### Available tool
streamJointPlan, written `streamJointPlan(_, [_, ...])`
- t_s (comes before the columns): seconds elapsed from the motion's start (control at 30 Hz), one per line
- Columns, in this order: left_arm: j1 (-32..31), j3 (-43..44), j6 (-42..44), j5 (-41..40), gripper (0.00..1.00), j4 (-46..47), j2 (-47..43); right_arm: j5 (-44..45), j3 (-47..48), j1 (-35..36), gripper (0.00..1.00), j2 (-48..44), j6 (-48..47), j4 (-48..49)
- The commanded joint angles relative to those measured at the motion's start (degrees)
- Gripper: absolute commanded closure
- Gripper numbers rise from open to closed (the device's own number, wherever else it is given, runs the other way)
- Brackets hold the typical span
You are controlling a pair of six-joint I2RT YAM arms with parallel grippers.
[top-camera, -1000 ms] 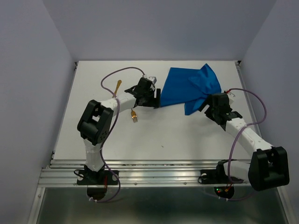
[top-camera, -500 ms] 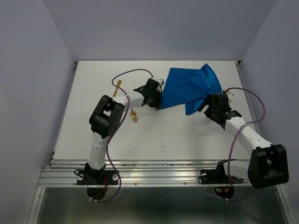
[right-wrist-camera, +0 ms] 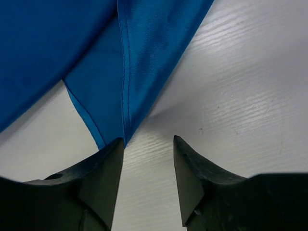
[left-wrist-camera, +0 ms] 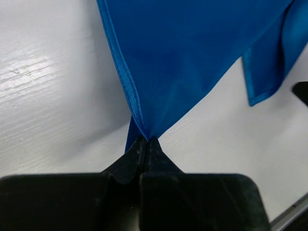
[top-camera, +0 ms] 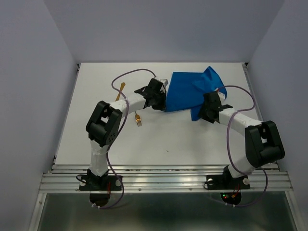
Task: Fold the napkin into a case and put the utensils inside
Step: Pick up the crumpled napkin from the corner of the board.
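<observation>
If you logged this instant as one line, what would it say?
left gripper: shut on napkin corner | right gripper: open, at another napkin corner | fork: on table, outside napkin

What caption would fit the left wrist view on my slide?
Left jaws pinched shut on a corner of the blue napkin over the white table.

A white table stands between pale lilac walls, a metal rail along its near edge.
</observation>
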Motion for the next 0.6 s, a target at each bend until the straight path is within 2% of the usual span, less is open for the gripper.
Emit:
streamJointPlan(0.0, [-0.1,-0.8,-1.4,2.5,1.00,1.5,-7.4,-1.3,0.9,0.1,0.51,3.1,2.5,3.9])
streamJointPlan(0.17, [-0.1,-0.9,-1.8,3.7,1.00,1.7,-7.8,-4.0,-0.6,0.6,0.55,5.6,4.2,6.8])
streamJointPlan(0.23, [-0.1,-0.8,-1.9,4.6,1.00,2.0,-8.1,-2.9,-1.3,0.6,0.62,6.3,4.8,7.7])
streamJointPlan(0.27, [-0.1,-0.6,-2.0,4.8,1.00,1.9,-8.1,-2.3,-1.5,0.6,0.68,6.5,5.4,7.8])
streamJointPlan(0.3, [-0.1,-0.4,-1.8,4.7,1.00,1.6,-8.1,-1.4,-1.5,0.6,0.81,6.7,5.7,7.6])
streamJointPlan(0.33, [-0.1,0.5,-1.6,4.6,1.00,1.2,-8.2,0.4,-1.4,0.6,0.88,6.9,5.5,7.1])
streamJointPlan(0.37, [-0.1,1.2,-1.1,3.6,1.00,-0.4,-8.3,1.5,-0.3,0.6,0.99,6.7,5.4,6.6])
streamJointPlan(0.47, [0.1,4.7,0.1,2.1,1.00,-3.8,-8.7,5.5,2.2,-0.7,0.99,5.4,2.6,4.8])
streamJointPlan(0.57, [1.6,11.0,1.9,0.3,1.00,-7.9,-9.2,4.4,7.6,-6.1,0.99,3.2,-0.5,4.1])
